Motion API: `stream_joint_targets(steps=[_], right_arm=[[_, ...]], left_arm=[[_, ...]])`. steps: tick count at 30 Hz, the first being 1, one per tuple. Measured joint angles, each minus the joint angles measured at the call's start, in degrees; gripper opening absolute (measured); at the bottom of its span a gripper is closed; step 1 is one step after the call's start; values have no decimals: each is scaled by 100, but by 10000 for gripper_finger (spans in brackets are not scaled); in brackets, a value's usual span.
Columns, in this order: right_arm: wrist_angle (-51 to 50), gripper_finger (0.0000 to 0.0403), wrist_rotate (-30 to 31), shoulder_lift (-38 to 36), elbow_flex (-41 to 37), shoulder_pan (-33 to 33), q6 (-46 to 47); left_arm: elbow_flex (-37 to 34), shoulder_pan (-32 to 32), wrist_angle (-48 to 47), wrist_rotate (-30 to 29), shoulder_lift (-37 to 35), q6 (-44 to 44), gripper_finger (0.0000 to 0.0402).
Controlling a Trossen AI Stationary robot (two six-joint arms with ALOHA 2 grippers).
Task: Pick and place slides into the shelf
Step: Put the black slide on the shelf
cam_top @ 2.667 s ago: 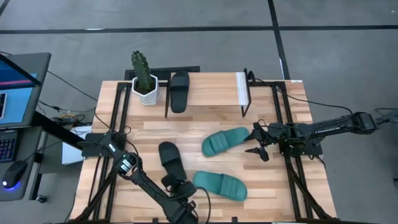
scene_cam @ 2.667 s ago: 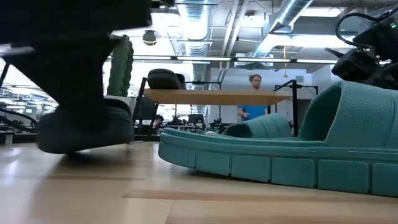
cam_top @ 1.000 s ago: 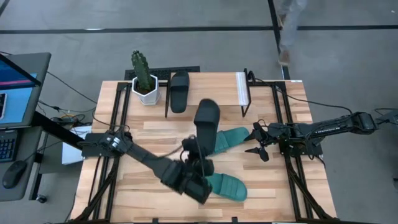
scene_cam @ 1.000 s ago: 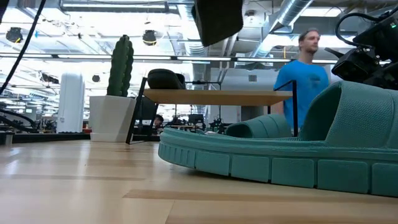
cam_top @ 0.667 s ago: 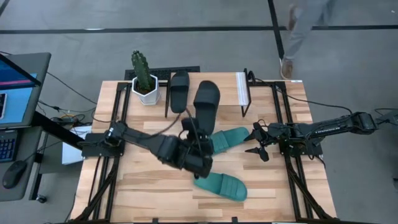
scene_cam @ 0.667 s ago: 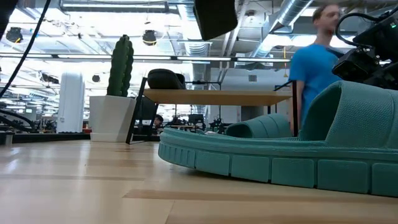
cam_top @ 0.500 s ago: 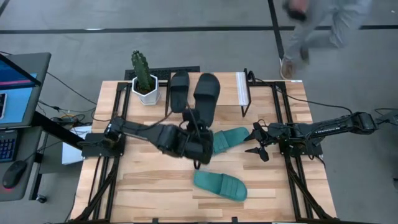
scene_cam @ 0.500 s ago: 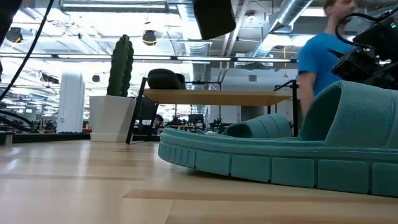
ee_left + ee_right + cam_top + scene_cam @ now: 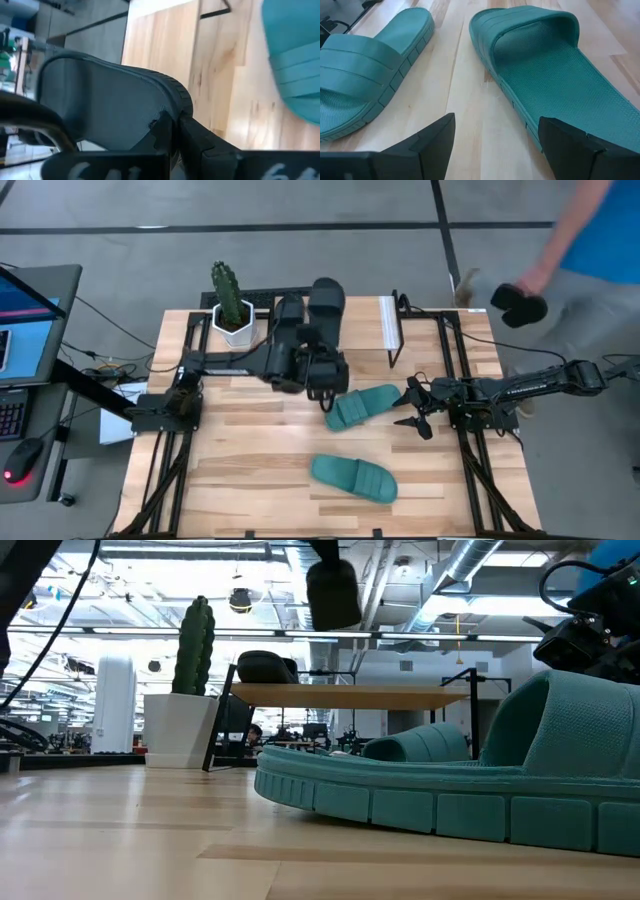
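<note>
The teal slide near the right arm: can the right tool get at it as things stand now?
Probably yes. The right tool stands open beside the near teal slide, with only bare table between them.

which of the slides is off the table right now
The black slide clamped in the left gripper, held up over the shelf. The other black slide sits on the shelf, and both teal slides lie on the table.
</note>
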Motion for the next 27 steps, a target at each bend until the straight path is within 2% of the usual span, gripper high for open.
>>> stream_joint_targets(steps=[5, 10, 27], right_arm=[[0, 269, 0, 1, 0, 0, 0], [0, 269, 0, 2, 1, 0, 0], [0, 269, 0, 0, 0, 0, -1]], left_arm=[[0, 394, 2, 380, 3, 0, 0], [0, 604, 13, 397, 4, 231, 0], [0, 606, -33, 428, 7, 694, 0]])
